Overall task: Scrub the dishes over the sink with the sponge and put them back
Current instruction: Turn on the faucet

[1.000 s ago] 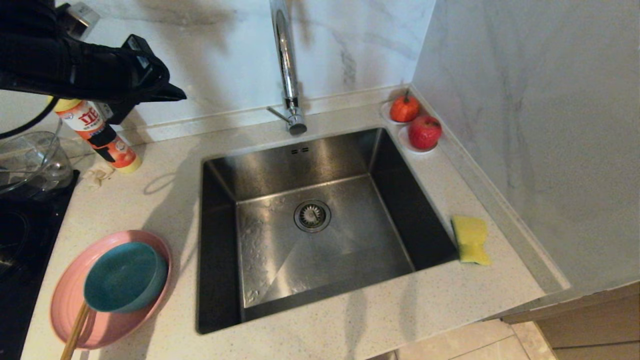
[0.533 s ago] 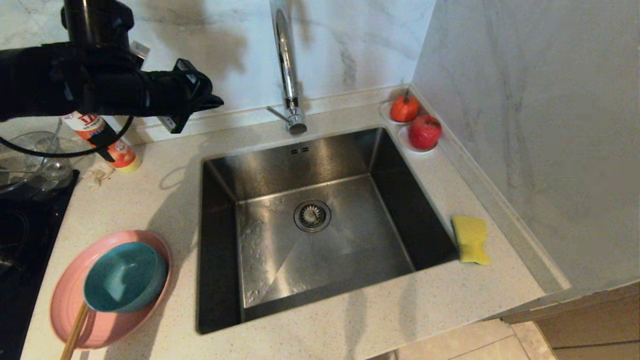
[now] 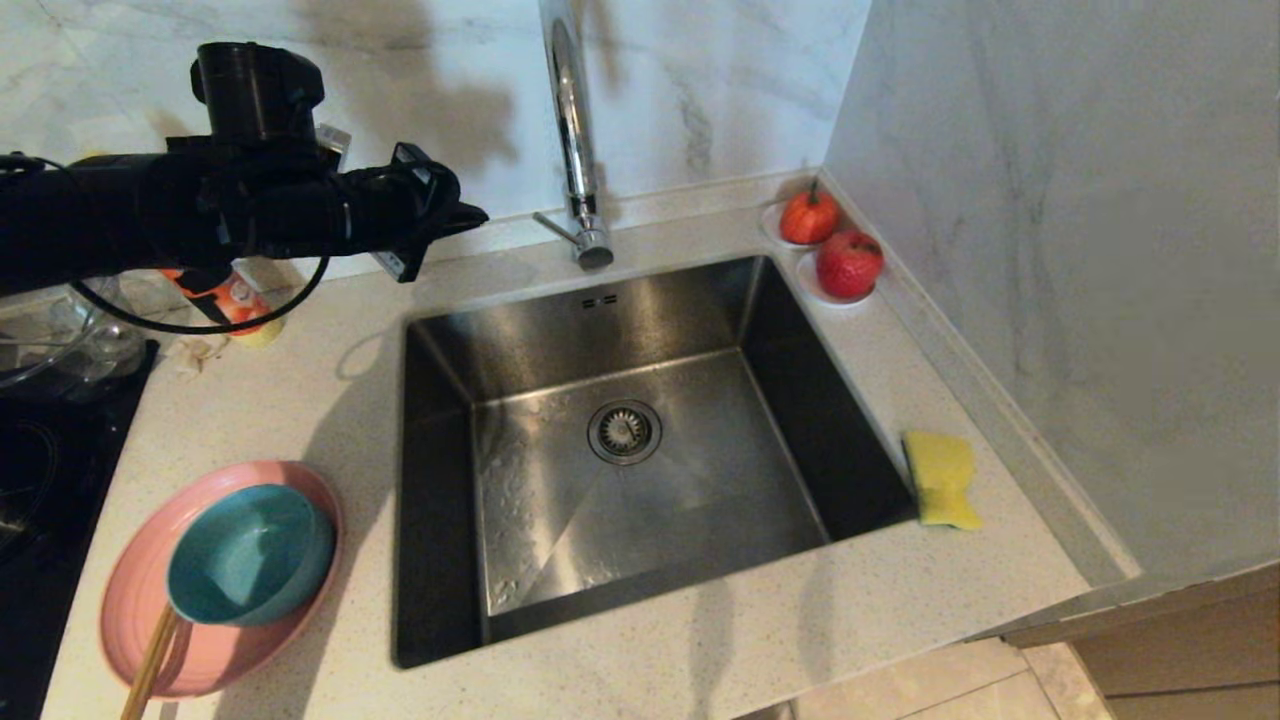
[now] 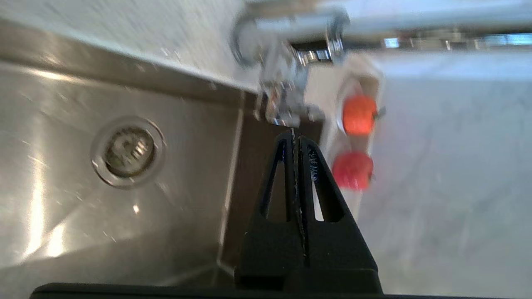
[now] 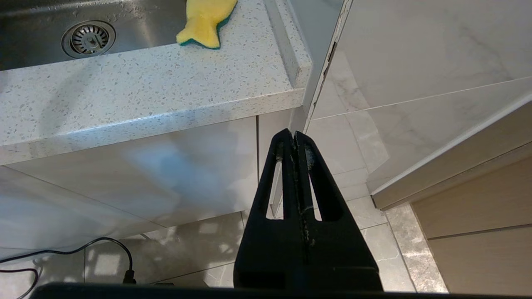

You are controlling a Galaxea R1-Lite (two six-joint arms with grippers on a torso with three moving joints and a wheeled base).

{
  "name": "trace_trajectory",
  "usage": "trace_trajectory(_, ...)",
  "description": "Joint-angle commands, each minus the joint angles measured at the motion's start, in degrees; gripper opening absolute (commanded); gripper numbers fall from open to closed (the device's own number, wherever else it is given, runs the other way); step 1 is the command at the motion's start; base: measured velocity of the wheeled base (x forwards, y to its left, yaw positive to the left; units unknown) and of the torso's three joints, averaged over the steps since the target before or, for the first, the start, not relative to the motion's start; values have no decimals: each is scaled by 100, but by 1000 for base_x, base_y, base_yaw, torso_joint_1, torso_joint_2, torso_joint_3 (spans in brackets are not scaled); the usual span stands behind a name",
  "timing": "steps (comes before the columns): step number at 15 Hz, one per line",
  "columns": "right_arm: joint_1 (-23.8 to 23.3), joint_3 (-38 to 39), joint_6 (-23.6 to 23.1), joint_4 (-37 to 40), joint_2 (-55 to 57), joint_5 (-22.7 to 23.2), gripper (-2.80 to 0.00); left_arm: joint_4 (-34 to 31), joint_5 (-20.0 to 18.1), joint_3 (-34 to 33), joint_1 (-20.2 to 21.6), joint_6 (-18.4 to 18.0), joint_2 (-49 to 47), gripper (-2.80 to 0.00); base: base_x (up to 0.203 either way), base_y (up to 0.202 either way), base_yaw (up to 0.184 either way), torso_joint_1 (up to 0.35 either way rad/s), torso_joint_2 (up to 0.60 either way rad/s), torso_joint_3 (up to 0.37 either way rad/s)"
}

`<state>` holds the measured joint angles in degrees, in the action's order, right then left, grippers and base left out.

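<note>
At the far left of the counter [image 3: 330, 400] we see the black edge of a stove [image 3: 40, 470] and, behind it, a clear glass bowl [image 3: 50, 335]. In front of these sits the pink plate [image 3: 130, 600], with the teal bowl [image 3: 250, 555] resting inside it and a pair of wooden chopsticks [image 3: 150, 665] leaning on the plate's rim. Behind the plate, near the wall, an orange and white bottle [image 3: 225, 300] stands partly hidden by our left arm.

Our left gripper [image 3: 470, 215] hangs in the air above the back left corner of the sink [image 3: 440, 480], tilted down and pointing toward the tap [image 3: 575, 130]. Its fingers [image 4: 309, 166] are pressed together with nothing between them, and it touches nothing.

The sink holds only its round drain [image 3: 625, 432] in the floor. The tap rises from the counter behind the basin.

In the back right corner two red and orange fruits [image 3: 848, 262] sit on small white dishes [image 3: 812, 288] against the wall.

The yellow sponge [image 3: 940, 478] lies flat on the counter just beside the sink's right rim, green layer down.

Our right gripper [image 5: 294, 139] is out of the head view; its own camera shows it in front of the counter, above the height of its top, fingers [image 5: 314, 174] pressed together and holding nothing.
</note>
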<state>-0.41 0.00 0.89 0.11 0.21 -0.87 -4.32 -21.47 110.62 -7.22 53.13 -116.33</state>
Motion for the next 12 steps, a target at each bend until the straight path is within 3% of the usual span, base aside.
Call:
trace_trajectory(1,-2,0,-1,-2,-3,-1,-280,24,-352,4,-53,-6,-112,-280,0,0,0,0,0,0)
trace_trajectory(7,1,2,5,-2,-3,-1,-280,758,-342,4,-236,-42,-472,-280,0,0,0,0,0,0)
trace_trajectory(12,6,0,-1,-2,-3,-1,-280,1108,-288,4,-261,-369,-769,-280,0,0,0,0,0,0)
